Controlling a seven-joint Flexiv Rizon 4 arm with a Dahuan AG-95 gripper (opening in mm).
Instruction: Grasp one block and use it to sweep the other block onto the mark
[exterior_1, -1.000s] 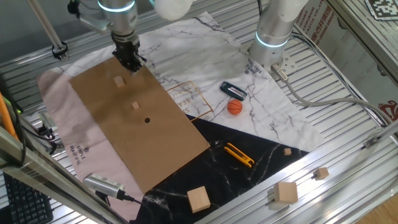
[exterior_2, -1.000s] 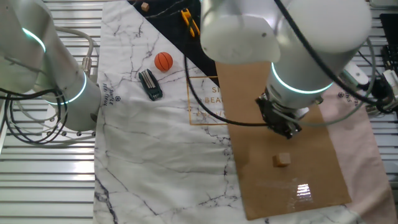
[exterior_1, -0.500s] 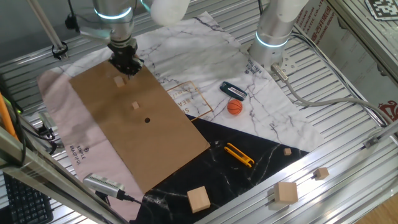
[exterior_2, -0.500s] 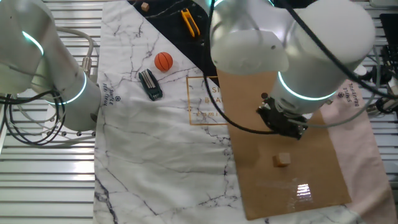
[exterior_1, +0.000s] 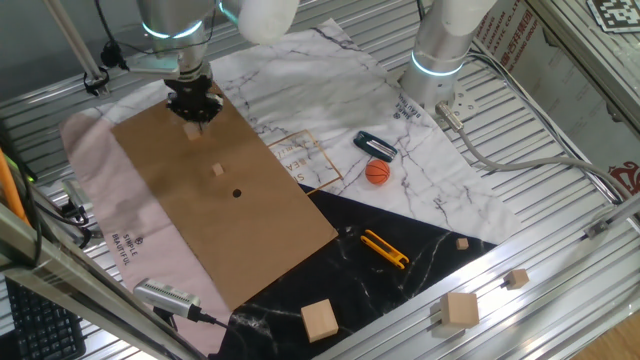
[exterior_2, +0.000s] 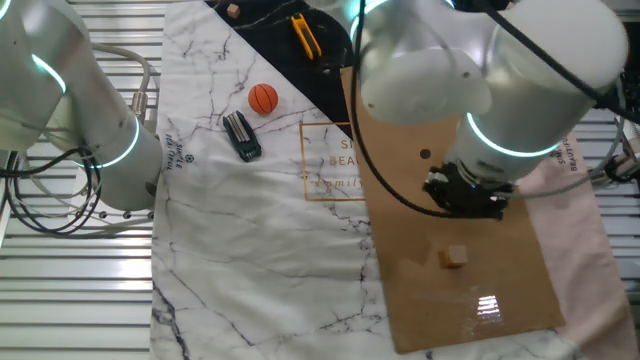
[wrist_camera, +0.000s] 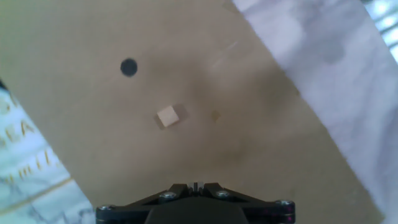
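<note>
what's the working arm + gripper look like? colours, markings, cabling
The arm has glossy white rounded shells and a glowing cyan light ring above the wrist. A black cable loops from it. The gripper is small, black and blocky; the hand view shows only its black base with silver screws. No lettering is visible on the shells.

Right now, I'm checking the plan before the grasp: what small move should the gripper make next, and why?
Probably descend onto the tiny cube farther from the black dot: the gripper hovers near it holding nothing, and the nearer cube lies between them for sweeping.
</note>
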